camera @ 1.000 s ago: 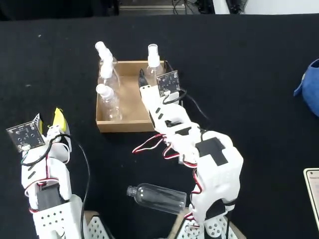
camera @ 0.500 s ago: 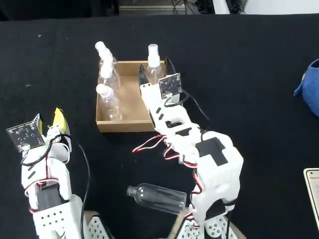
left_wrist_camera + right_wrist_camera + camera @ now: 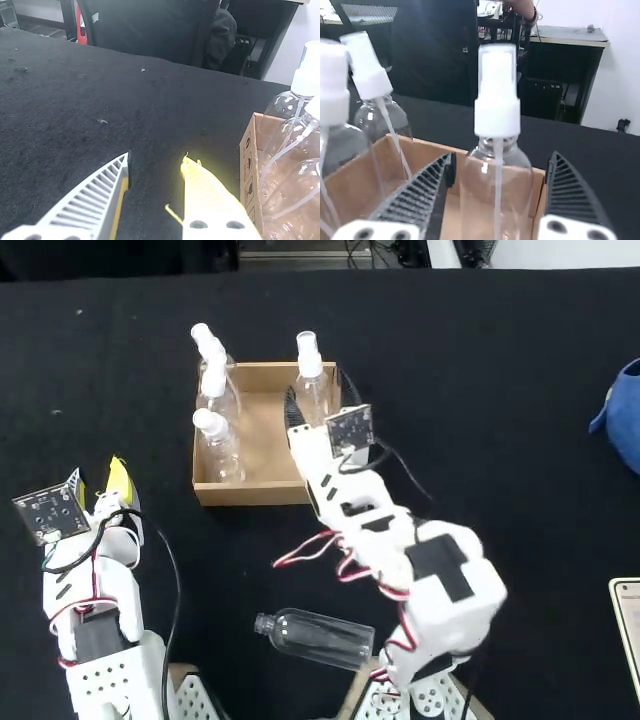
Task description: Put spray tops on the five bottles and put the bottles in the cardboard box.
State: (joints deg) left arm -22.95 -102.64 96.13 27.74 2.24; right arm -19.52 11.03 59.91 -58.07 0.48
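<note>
The cardboard box (image 3: 250, 496) sits at the table's middle back and holds several clear bottles with white spray tops. Three stand along its left side (image 3: 216, 420). A fourth bottle (image 3: 308, 350) stands in the back right corner. My right gripper (image 3: 318, 392) is open, its black fingers on either side of that bottle (image 3: 496, 105) without touching it. One clear bottle without a top (image 3: 318, 637) lies on its side near the arm bases. My left gripper (image 3: 98, 482) is open and holds nothing, low over the table left of the box (image 3: 250, 165).
A blue object (image 3: 622, 420) lies at the right edge and a pale card (image 3: 628, 625) at the lower right. Red and white cables (image 3: 300, 540) hang from the right arm between the box and the lying bottle.
My right gripper stayed open around the bottle in the box's back right corner and drew back a little toward its base. The bottle stays upright. The left arm has not moved.
</note>
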